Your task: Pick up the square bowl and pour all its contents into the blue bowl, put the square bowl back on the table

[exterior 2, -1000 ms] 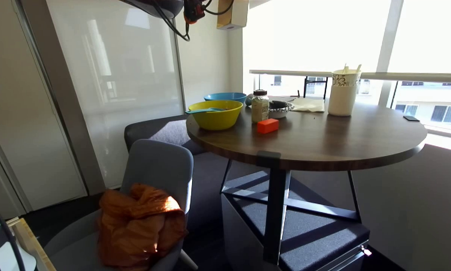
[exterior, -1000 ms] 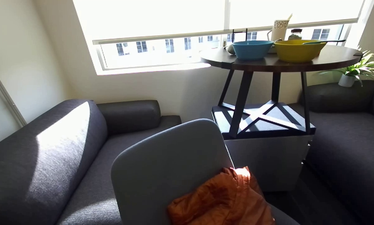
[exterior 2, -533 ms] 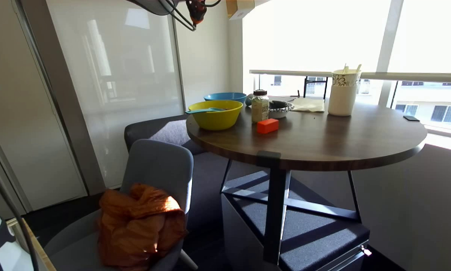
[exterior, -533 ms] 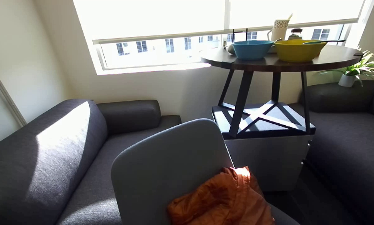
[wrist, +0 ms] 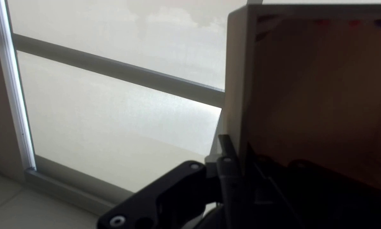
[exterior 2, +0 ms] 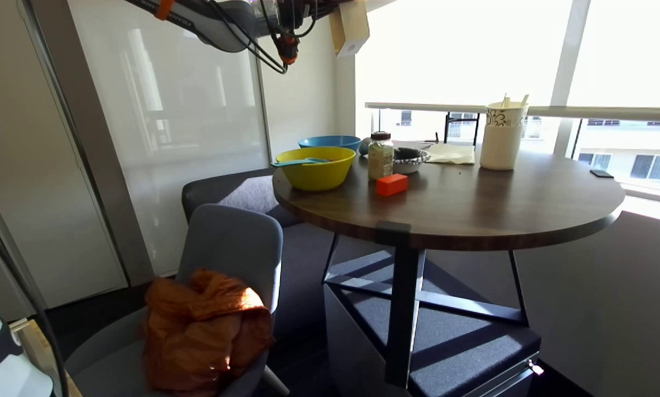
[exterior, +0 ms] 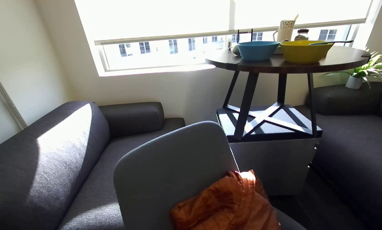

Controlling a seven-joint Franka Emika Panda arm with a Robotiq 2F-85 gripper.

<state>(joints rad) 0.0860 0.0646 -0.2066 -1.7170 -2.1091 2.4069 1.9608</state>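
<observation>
A: What is the state of your fingers [wrist: 230, 178]?

B: Narrow. You have them clamped on one wall of the square bowl [wrist: 236, 79]. In the wrist view, one finger lies against the outer face of that wall; the other is lost in shadow.

A: Where is your square bowl?

B: In an exterior view, it hangs from your arm [exterior 2: 214, 25], tilted and well above the bench [exterior 2: 456, 207]. In the wrist view, its mouth faces you, with small red and dark blue patches along the upper inside edge; what they are, you cannot tell.

A: And your blue bowl [exterior: 258, 52]?

B: In both exterior views, it rests upright on the bench, near the yellow bowl [exterior: 304, 52]. Whether you hold the square bowl directly over it, you cannot tell.

A: What else stands on your bench?

B: In an exterior view, you have a spoon [exterior 2: 302, 161] across the yellow bowl's rim, a jar [exterior 2: 381, 160] just beside a red block [exterior 2: 391, 185], and, well apart, a tall white cup [exterior 2: 499, 146].
</observation>
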